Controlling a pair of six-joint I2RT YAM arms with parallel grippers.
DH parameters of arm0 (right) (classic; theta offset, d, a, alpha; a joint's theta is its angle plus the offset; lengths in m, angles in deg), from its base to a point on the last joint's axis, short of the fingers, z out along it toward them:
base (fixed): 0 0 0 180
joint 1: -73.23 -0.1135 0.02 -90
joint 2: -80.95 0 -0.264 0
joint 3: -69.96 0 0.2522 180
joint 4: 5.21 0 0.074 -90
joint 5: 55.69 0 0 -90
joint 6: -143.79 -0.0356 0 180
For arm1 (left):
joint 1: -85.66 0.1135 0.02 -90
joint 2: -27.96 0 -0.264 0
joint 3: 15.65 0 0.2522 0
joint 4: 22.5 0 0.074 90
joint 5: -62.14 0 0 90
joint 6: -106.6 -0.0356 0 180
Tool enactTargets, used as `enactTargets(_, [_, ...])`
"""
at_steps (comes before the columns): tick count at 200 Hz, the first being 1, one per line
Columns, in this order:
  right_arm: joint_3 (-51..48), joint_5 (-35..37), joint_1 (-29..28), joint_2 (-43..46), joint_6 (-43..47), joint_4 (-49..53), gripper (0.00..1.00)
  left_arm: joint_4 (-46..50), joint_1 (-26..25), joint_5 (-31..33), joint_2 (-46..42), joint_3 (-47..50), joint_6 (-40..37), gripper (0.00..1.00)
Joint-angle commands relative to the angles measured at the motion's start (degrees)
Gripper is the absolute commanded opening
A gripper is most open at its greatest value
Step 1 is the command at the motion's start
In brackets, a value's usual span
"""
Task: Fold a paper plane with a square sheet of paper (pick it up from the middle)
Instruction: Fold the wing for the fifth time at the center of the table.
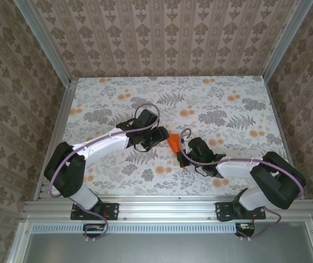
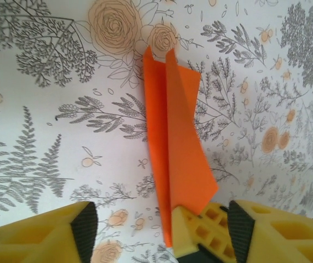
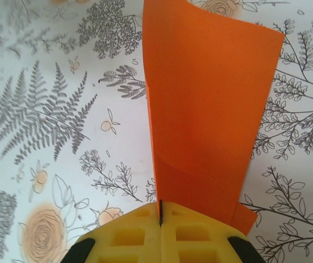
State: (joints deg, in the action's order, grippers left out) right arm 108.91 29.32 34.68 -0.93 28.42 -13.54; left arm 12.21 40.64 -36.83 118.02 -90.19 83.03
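Top external view shows the big flowery desk (image 1: 227,104), with the two arms bent in toward its middle. Between the arms is the orange paper (image 1: 174,143). It is folded long and thin with a crease down it, so it looks partly made into a plane.

In the right wrist view, the right gripper (image 3: 160,211) has its jaws pressed tight together on the bottom edge of the paper. The paper rises from them in a soft curve. In the left wrist view, the left gripper (image 2: 159,222) has its jaws standing apart, and the paper lies beyond the gap.

The main worry is that only one small pinch holds the paper. The paper is thin, so it could flop over or slide out, and the crease could spring open. If the left jaws shut away from the crease, they could crumple it or make a wrong fold. If both arms then pulled apart, the paper could tear.
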Motion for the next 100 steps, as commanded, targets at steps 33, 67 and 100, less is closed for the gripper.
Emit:
enactTargets(33, [-2.51,-13.39,4.29,-4.47,-11.72,-13.11,0.0,-4.98,-1.86,-1.35,1.19,2.64,-2.53,0.47])
enactTargets(67, [-2.39,-14.9,4.84,-8.54,-13.71,-14.7,0.0,-7.18,-2.68,-2.42,3.45,2.04,-2.14,0.42])
enactTargets(100, [-3.5,-15.89,6.1,-12.28,-18.39,-19.77,0.0,-8.29,-2.8,-2.41,3.74,2.37,-2.0,0.42])
